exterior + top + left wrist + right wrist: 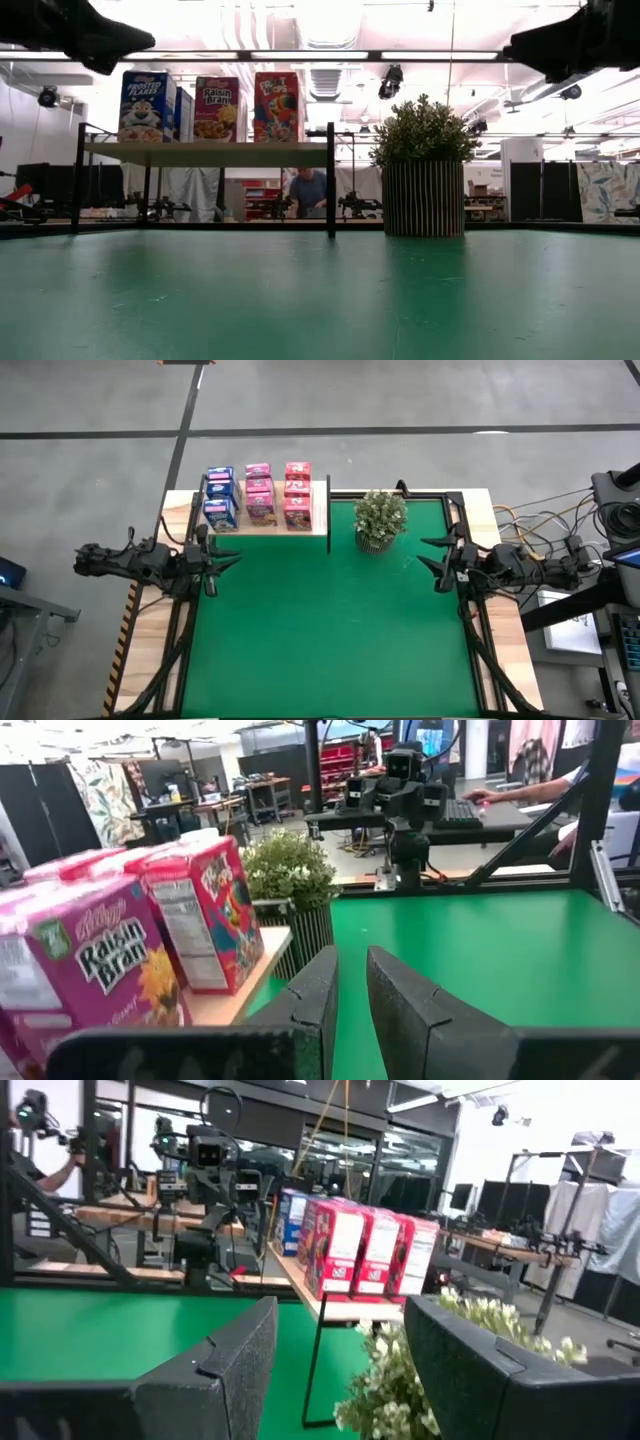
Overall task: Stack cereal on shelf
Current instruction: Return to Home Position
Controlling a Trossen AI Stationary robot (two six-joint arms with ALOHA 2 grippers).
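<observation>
Green mat (330, 630) over most of the table (148, 650). Pale shelf (320, 510) at the far left corner, cereal (259, 495) on top: three rows deep from above, only three front boxes from low down. Plant (380, 518) just beside. Left gripper (226, 564) by the left edge, open a crack; right gripper (430, 553) opposite, half open; both empty.

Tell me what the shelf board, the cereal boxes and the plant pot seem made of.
The shelf board: pale wood or wood-look laminate, matte; uprights thin black metal, likely. The cereal boxes: printed cardboard, slightly glossy, folded edges. The plant pot: vertically ribbed, maybe slatted wood or moulded plastic; cannot tell.
</observation>
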